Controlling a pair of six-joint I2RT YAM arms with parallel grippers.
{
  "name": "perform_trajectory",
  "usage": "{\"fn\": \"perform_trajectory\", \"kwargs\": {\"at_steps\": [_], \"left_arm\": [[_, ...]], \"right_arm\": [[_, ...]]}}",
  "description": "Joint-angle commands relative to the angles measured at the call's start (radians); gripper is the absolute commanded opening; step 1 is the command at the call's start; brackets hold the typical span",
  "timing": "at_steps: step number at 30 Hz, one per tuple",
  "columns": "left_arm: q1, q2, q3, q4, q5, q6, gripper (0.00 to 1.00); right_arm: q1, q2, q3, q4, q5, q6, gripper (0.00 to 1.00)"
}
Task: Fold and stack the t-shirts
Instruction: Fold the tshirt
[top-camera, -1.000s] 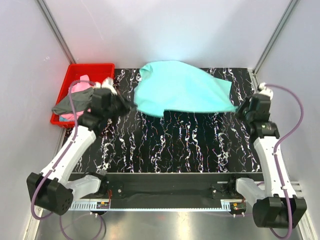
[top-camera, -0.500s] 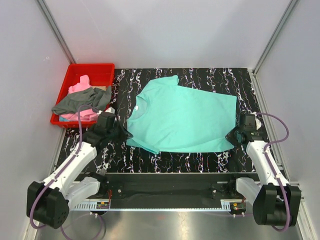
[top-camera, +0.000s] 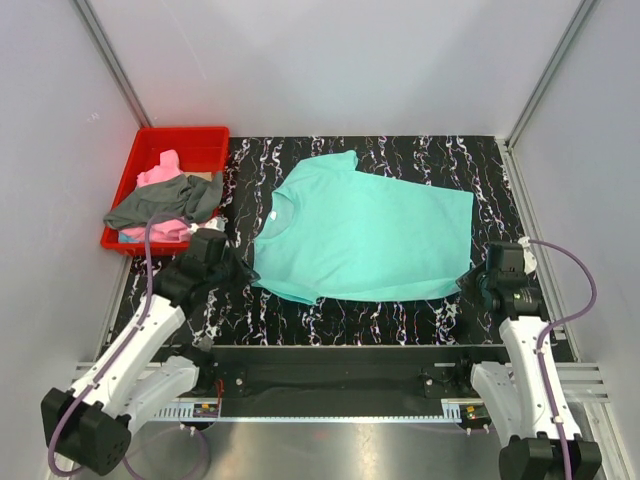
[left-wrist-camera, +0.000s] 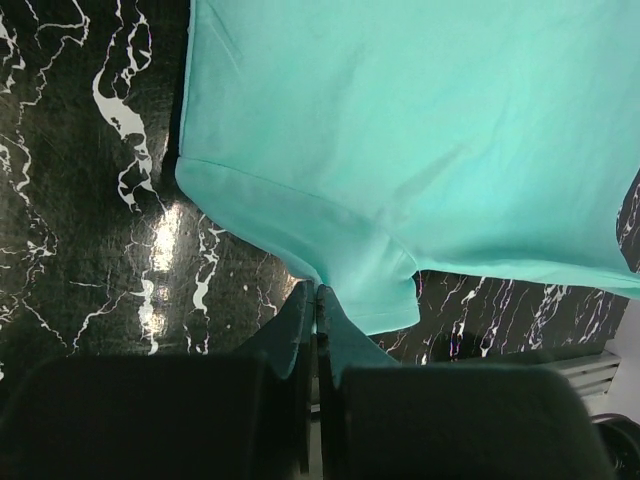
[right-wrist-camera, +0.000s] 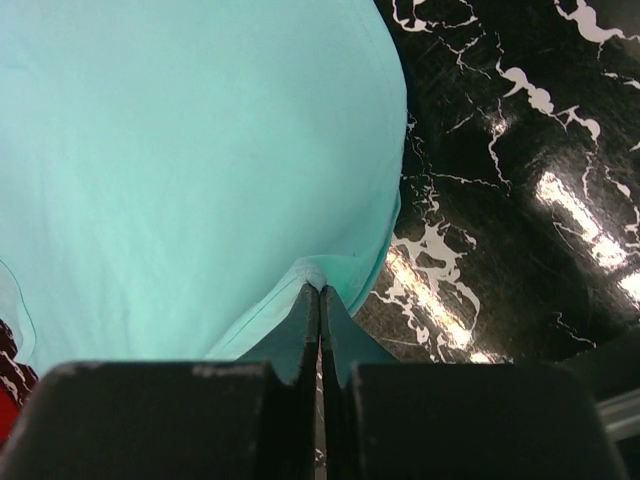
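The teal t-shirt (top-camera: 370, 235) lies spread flat on the black marbled table (top-camera: 340, 320), neck to the left. My left gripper (top-camera: 245, 272) is shut on its near-left sleeve edge, seen in the left wrist view (left-wrist-camera: 318, 290) with the teal cloth (left-wrist-camera: 400, 150) pinched between the jaws. My right gripper (top-camera: 468, 280) is shut on the near-right hem corner, seen in the right wrist view (right-wrist-camera: 320, 288) with the teal fabric (right-wrist-camera: 190, 160) bunched at the tips. The pink t-shirt (top-camera: 160, 175) and the dark grey t-shirt (top-camera: 165, 205) lie heaped in the red bin (top-camera: 205, 135).
The red bin stands at the table's far-left corner, with grey cloth hanging over its left rim. White enclosure walls close in left, right and back. A black rail (top-camera: 330, 375) runs along the near edge.
A second ago the teal shirt was held stretched between the grippers, further back over the table. Both grippers pulled it toward the near edge and spread it flat; since half a second ago both shifted slightly.
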Motion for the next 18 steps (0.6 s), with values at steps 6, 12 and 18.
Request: {"fn": "perform_trajectory", "kwargs": {"at_steps": [6,12,18], "left_arm": [[-0.018,0.067,0.118,0.084,-0.06,0.01,0.0],[-0.017,0.349,0.338,0.097,-0.11,0.074,0.0],[-0.017,0.503,0.52,0.057,-0.121,0.102,0.0]], "right_arm": [[0.003,-0.059,0.045,-0.02,0.094,0.05,0.0],[0.003,0.013,0.036,0.02,0.161,0.035,0.0],[0.003,0.03,0.082,0.023,0.207,-0.008,0.0]]}}
